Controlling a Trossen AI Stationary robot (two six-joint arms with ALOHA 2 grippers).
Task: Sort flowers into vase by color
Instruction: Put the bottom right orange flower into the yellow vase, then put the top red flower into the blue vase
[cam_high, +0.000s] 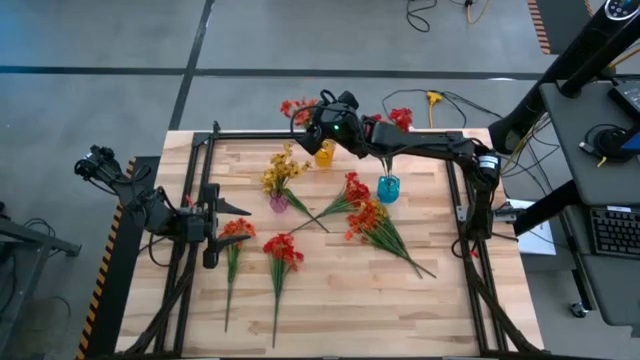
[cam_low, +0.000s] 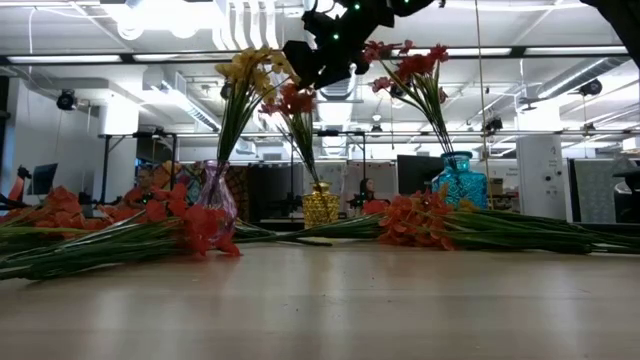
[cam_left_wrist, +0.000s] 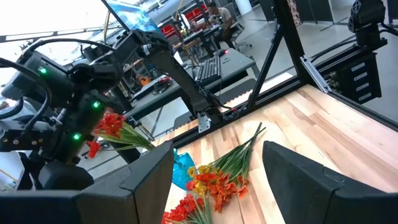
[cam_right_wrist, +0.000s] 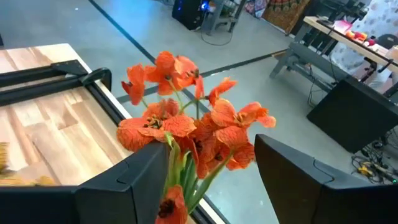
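Note:
My right gripper (cam_high: 313, 117) is open, high over the far edge of the table, above a gold vase (cam_high: 325, 153). An orange-red spray (cam_right_wrist: 186, 124) stands in that vase, and its stems rise between the two fingers (cam_right_wrist: 124, 186). A purple vase (cam_high: 279, 202) holds yellow sprays (cam_high: 285, 168). A blue vase (cam_high: 388, 188) holds a red spray (cam_high: 400, 118). Several red and orange-red sprays (cam_high: 365, 212) lie flat on the table. My left gripper (cam_high: 222, 215) is open and empty at the table's left side. My right gripper stands around the orange-red spray's upper stems (cam_right_wrist: 185, 171), just below the blossoms, with its fingers wide apart. The stems run close by one finger (cam_right_wrist: 149, 165); I cannot tell whether they touch it. The spray stands upright with its foot in the gold vase (cam_low: 320, 205).
Two loose sprays (cam_high: 282, 250) lie near the table's near-left part, close to my left gripper. Two more lie between the purple and blue vases and toward the right. A black frame (cam_high: 200, 140) runs round the table. The near right part is bare wood (cam_high: 400, 310).

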